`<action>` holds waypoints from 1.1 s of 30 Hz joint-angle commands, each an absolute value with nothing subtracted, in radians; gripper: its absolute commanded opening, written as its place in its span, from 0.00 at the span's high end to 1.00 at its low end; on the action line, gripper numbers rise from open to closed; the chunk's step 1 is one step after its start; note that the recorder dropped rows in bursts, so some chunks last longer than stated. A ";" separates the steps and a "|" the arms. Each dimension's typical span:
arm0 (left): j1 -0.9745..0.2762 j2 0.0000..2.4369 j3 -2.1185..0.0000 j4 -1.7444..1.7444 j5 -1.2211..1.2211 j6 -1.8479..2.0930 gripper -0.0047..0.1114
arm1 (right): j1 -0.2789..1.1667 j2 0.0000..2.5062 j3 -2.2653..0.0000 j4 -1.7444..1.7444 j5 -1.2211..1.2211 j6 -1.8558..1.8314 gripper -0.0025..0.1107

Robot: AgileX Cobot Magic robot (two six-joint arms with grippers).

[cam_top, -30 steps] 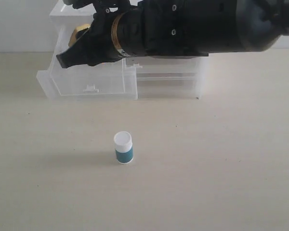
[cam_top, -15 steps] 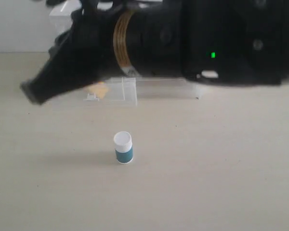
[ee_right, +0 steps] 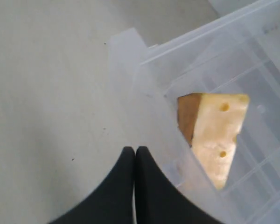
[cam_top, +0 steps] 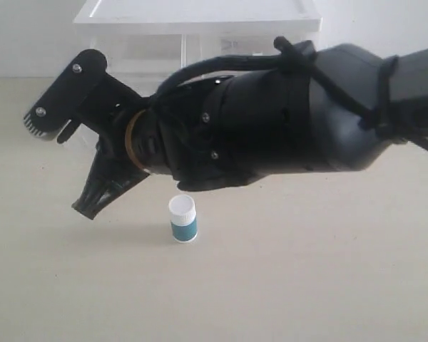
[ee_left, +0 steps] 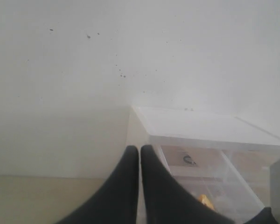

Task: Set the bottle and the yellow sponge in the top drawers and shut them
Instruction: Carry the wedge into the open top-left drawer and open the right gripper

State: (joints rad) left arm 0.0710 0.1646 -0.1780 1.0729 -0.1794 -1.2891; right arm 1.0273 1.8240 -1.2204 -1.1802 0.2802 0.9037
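The bottle (cam_top: 182,219), white cap and teal label, stands upright on the table just below my right arm. My right gripper (cam_top: 85,207) points down to the left of it, shut and empty. In the right wrist view the yellow sponge (ee_right: 214,135) lies inside the pulled-out translucent top drawer (ee_right: 200,35), beside my shut right gripper (ee_right: 134,150). My left gripper (ee_left: 140,148) is shut and empty, held up near the drawer unit (ee_left: 200,128). A bit of the yellow sponge (ee_left: 205,201) shows through the plastic. The left gripper is out of the exterior view.
The white drawer unit (cam_top: 200,18) stands at the back of the beige table (cam_top: 307,285). My right arm (cam_top: 285,121) hides the unit's front and the open drawer in the exterior view. A pale wall rises behind.
My right arm has swung forward and down from above the open left drawer. The sponge, at its fingers a second ago, now lies in the drawer. The bottle has not moved.
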 commanded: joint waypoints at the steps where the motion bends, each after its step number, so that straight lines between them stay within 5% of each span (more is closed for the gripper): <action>1: 0.071 0.158 -0.173 1.065 -0.186 -1.286 0.93 | 1.026 1.837 -1.313 -1.218 0.391 0.915 0.98; 14: 0.071 0.158 -0.173 1.065 -0.186 -1.286 0.93 | 0.836 1.938 -1.498 -1.213 0.321 0.985 0.98; 33: 0.071 0.158 -0.173 1.071 -0.210 -1.286 0.93 | 0.788 2.003 -1.653 -1.129 0.364 0.934 0.98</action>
State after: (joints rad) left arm 0.0710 0.1646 -0.1780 1.0729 -0.2025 -1.2891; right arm 0.7771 2.0504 -1.6635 -1.1936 0.3205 1.0149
